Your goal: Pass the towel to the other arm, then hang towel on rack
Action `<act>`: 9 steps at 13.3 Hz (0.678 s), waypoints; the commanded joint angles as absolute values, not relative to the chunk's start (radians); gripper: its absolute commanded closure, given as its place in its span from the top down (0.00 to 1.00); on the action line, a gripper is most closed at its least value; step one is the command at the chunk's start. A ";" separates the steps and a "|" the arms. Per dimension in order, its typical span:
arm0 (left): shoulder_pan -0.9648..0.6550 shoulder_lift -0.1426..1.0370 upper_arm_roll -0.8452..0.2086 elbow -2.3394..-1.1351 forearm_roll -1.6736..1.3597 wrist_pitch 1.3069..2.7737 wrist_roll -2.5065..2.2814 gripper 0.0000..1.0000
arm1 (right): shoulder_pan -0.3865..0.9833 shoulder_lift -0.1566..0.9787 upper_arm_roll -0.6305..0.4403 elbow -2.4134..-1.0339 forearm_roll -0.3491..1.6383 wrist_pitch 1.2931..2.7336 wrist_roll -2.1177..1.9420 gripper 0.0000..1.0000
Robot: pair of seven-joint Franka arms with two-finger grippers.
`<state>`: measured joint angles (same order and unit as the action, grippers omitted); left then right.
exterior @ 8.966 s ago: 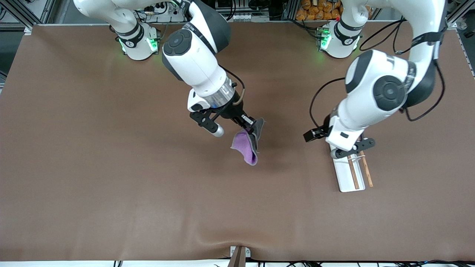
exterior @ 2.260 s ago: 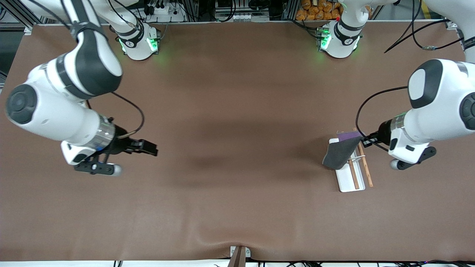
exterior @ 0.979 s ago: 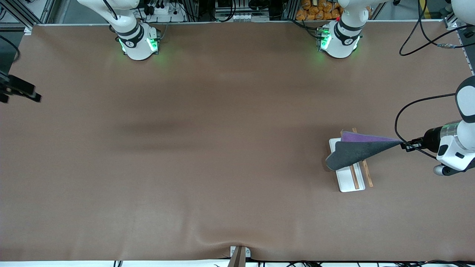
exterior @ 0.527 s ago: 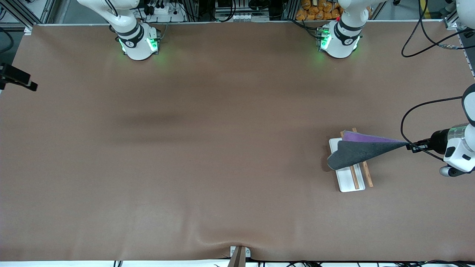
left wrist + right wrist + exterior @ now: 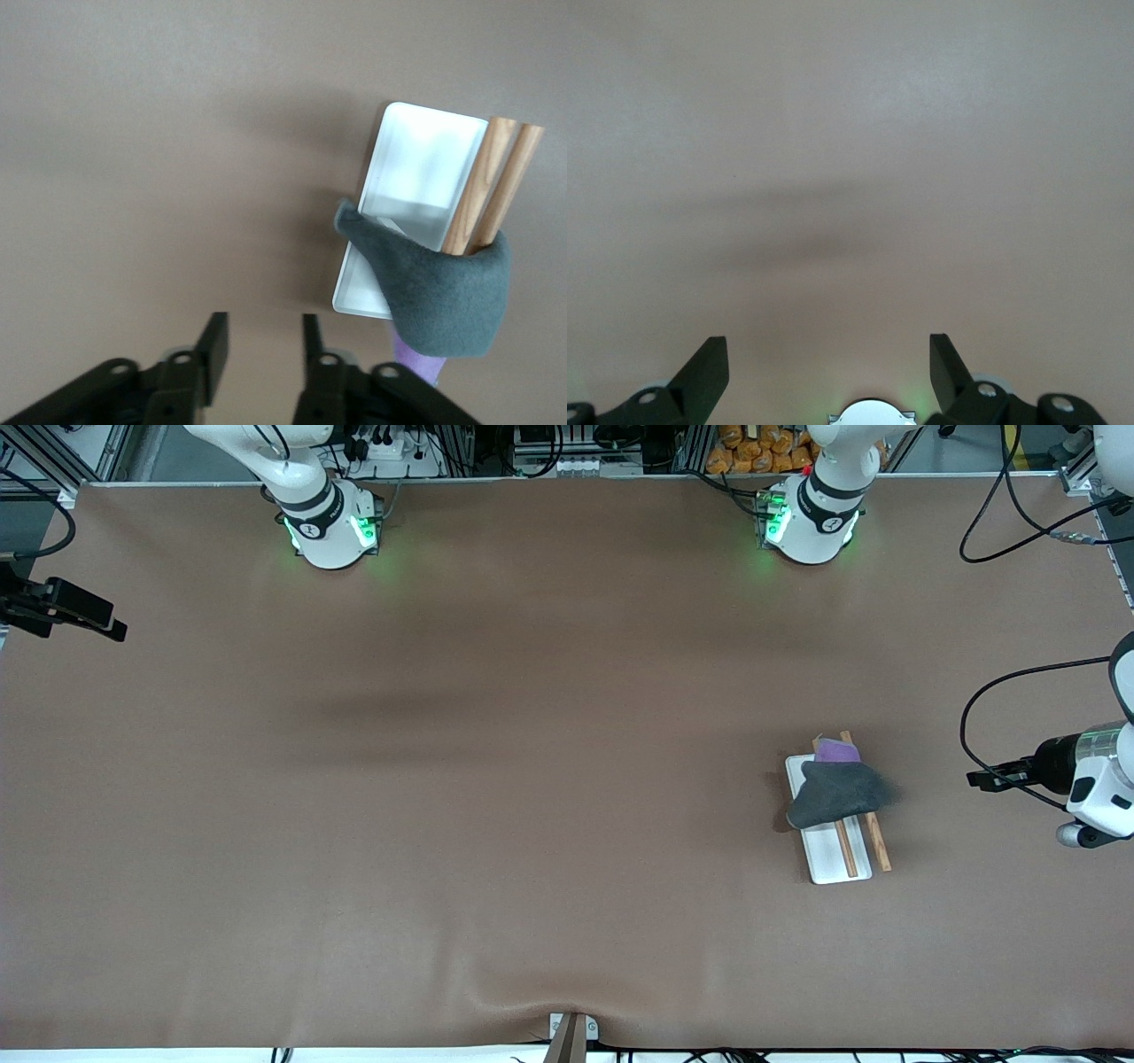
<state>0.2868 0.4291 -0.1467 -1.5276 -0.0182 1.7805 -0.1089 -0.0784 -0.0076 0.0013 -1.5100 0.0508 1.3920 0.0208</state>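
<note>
Your towel (image 5: 837, 795) lay draped over the rack (image 5: 833, 852) rods | left gripper (image 5: 982, 778) spread, empty, beside it | right gripper (image 5: 97, 620) waited, spread | risk: bunched cloth could slip off.

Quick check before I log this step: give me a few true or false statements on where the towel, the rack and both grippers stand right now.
1. The towel is draped over the rack rods. True.
2. The left gripper grips a towel corner. False: it is open, empty, apart from the towel, toward the left arm's end of the table.
3. The towel shows mostly purple from the front camera. False: mostly dark grey, with a small purple patch.
4. The right gripper is open and holds nothing, at the right arm's end of the table. True.
5. The rack has tipped over. False: its white base lies flat.
</note>
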 commanded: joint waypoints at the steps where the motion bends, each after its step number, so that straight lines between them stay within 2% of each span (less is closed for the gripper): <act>1: 0.295 0.355 -0.163 -1.531 -0.009 1.755 -0.084 1.00 | -0.089 -0.037 0.017 -1.542 0.038 1.417 0.032 1.00; 5: 0.285 0.236 -0.179 -1.516 -0.003 1.698 -0.060 1.00 | -0.029 -0.037 0.020 -1.539 -0.067 1.454 0.017 1.00; 9: 0.285 0.134 -0.218 -1.483 0.002 1.643 -0.060 1.00 | -0.047 -0.037 0.011 -1.543 -0.031 1.440 0.017 1.00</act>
<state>0.2834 0.1805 -0.2092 -1.4851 -0.0182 1.6676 -0.0752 -0.0357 -0.0084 0.0166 -1.5140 -0.0392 1.4375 0.0199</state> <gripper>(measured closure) 0.000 0.000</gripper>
